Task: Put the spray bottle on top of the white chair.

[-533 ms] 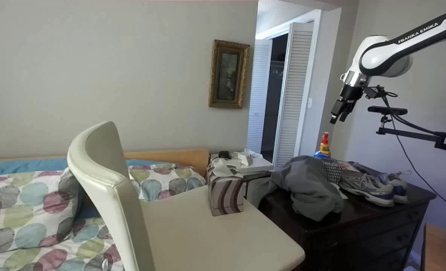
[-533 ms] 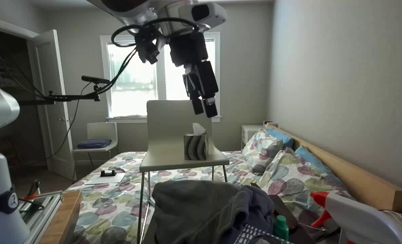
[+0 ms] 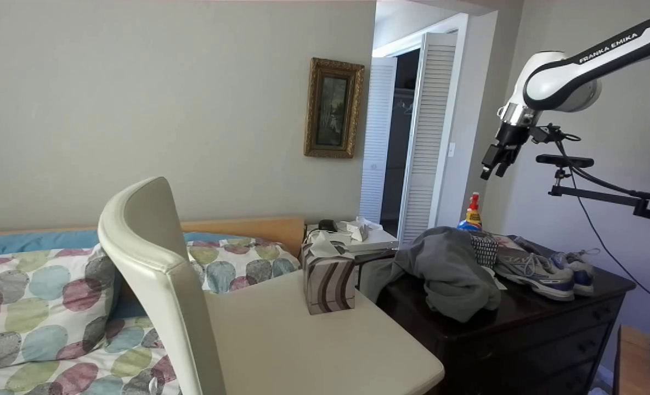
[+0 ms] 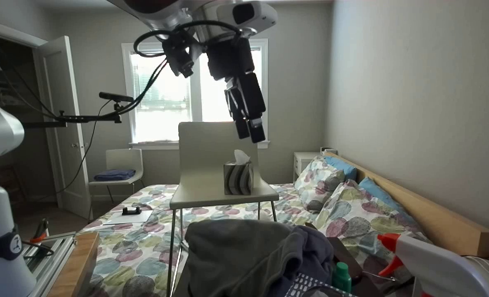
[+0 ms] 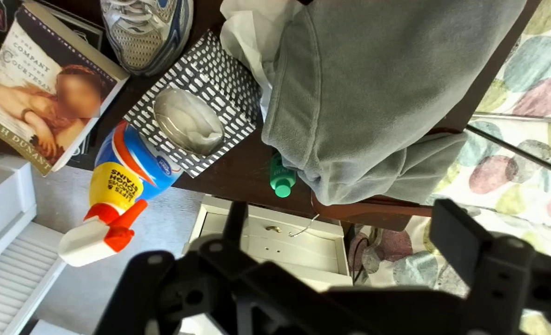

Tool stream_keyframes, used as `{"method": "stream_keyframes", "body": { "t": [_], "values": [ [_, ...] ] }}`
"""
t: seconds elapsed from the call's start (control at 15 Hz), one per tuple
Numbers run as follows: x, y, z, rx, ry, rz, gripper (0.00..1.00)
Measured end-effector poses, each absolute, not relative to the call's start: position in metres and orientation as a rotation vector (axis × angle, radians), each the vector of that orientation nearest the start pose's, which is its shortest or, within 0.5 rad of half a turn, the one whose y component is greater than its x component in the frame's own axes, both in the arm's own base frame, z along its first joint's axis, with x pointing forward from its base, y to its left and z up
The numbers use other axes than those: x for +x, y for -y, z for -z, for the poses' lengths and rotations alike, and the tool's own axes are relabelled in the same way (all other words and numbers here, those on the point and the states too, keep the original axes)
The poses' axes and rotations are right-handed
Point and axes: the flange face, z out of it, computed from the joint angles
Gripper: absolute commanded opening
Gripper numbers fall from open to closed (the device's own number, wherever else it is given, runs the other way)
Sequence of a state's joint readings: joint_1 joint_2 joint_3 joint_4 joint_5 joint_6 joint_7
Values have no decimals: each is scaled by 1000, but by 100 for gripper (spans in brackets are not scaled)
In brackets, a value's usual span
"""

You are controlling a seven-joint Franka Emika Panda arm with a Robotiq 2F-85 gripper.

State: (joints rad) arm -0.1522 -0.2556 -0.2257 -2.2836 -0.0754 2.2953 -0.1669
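Dark brown polished wooden surface [image 3: 522, 308]: likely the pick-up place; flat, hard, drawered in front.
Cream-white smooth chair [image 3: 314, 351]: the goal; curved back, and a broad flat seat that should give firm footing.
Soft grey fleecy clothing heap [image 3: 451, 269]: slumped in folds on the surface, seemingly left there.
Black two-fingered claw [image 3: 493, 172]: spread wide, holding nothing, above the surface, presumably to leave room for a grip.
Grey wavy-striped tissue box [image 3: 330, 285]: on the chair's seat, boxy and upright, so the drop-off should be planned beside it.
Black-and-white dashed tissue box [image 5: 210, 79]: on the surface, crisp-edged, clear film around its oval slot.
Blue plastic spray bottle [image 5: 112, 190]: upright on the surface beside the dashed box, yellow-labelled, white-and-red trigger; off to one side of the claw's gap in the wrist view, so a sideways shift seems needed.
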Motion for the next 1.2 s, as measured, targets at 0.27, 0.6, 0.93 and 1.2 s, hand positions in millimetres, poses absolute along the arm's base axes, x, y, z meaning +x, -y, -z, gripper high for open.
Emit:
{"method": "stream_keyframes", "body": {
  "t": [0.27, 0.6, 0.93, 1.2],
  "values": [
    [469, 235, -490, -3143, -606, 436, 100],
    [493, 305, -495, -3034, -1027, 483, 100],
    [530, 347, -473, -2859, -1327, 474, 100],
    [549, 368, -454, -2803, -1442, 462, 100]
  ]
}}
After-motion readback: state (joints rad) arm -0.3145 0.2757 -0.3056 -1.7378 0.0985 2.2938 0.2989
